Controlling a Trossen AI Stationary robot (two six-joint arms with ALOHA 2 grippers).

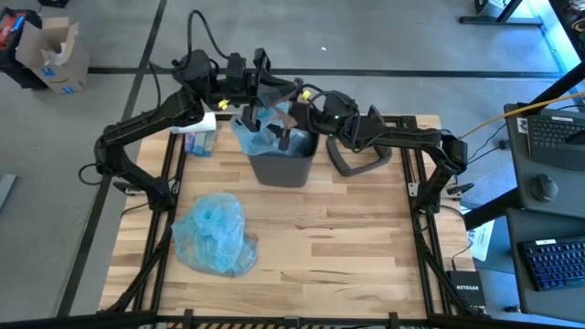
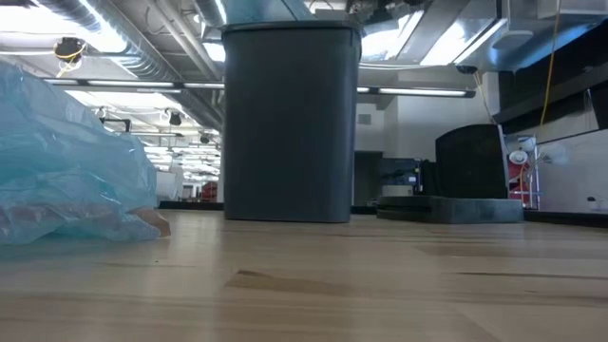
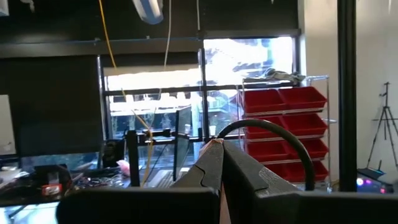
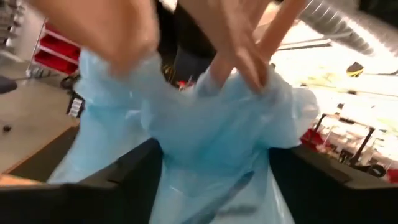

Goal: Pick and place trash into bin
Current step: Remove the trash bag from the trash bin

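The dark grey bin [image 1: 283,164] [image 2: 290,123] stands on the table near its far edge. Its light blue liner [image 1: 254,137] [image 4: 211,143] bunches up above the rim. My left gripper [image 1: 274,96] [image 3: 214,148] hovers over the bin's far side, shut, tilted up toward the room. My right gripper [image 1: 289,123] [image 4: 217,165] is above the bin mouth, open wide, with the liner between its fingers. In the right wrist view, blurred tan shapes meet on a peak of the liner. A crumpled light blue bag [image 1: 215,236] [image 2: 66,161] lies on the table, near left. The trash is in this bag. My left gripper shows nothing between its shut fingertips in its own wrist view; I cannot tell whether it touches the liner. My right gripper has the liner's bunched plastic [image 4: 186,155] filling the gap between its open fingers [image 4: 127,180]; I cannot tell whether they touch it.
The grey lid [image 1: 358,160] [image 2: 456,209] lies on the table right of the bin. A white and blue container [image 1: 201,139] stands left of the bin. A cardboard box [image 1: 55,55] sits on the floor beyond the table. The near right of the table [image 1: 347,265] is bare wood.
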